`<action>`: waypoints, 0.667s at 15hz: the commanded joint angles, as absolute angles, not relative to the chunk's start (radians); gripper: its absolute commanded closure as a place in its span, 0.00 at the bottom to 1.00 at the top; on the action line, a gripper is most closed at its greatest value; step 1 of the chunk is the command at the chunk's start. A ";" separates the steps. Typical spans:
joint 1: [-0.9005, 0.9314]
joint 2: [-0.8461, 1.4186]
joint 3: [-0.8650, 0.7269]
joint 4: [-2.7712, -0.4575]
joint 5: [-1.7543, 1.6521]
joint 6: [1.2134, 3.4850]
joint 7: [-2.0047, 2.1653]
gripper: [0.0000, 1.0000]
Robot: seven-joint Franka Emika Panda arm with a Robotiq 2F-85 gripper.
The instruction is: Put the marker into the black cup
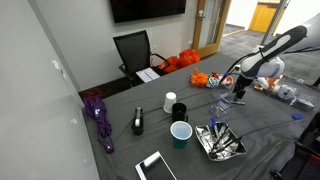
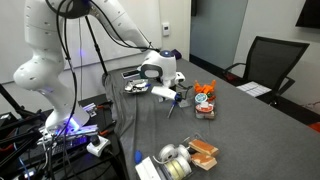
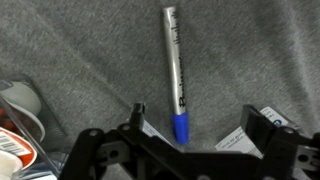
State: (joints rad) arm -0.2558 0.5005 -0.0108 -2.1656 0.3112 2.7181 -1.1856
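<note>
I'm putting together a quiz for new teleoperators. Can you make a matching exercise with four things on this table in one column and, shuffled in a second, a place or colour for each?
Things:
1. marker
2. black cup
3. blue cup
4. folded umbrella

Descriptions:
A. purple, lying near the table's edge
B. white inside, standing upright
C. flat on the grey cloth between the open fingers
D. directly beside the white cup

Pairs: 1-C, 2-D, 3-B, 4-A
</note>
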 commanded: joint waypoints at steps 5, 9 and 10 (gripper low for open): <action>-0.395 0.604 0.151 -2.111 0.314 2.810 -1.205 0.00; -0.415 0.622 0.164 -2.094 0.291 2.809 -1.188 0.25; -0.418 0.623 0.165 -2.093 0.288 2.808 -1.187 0.26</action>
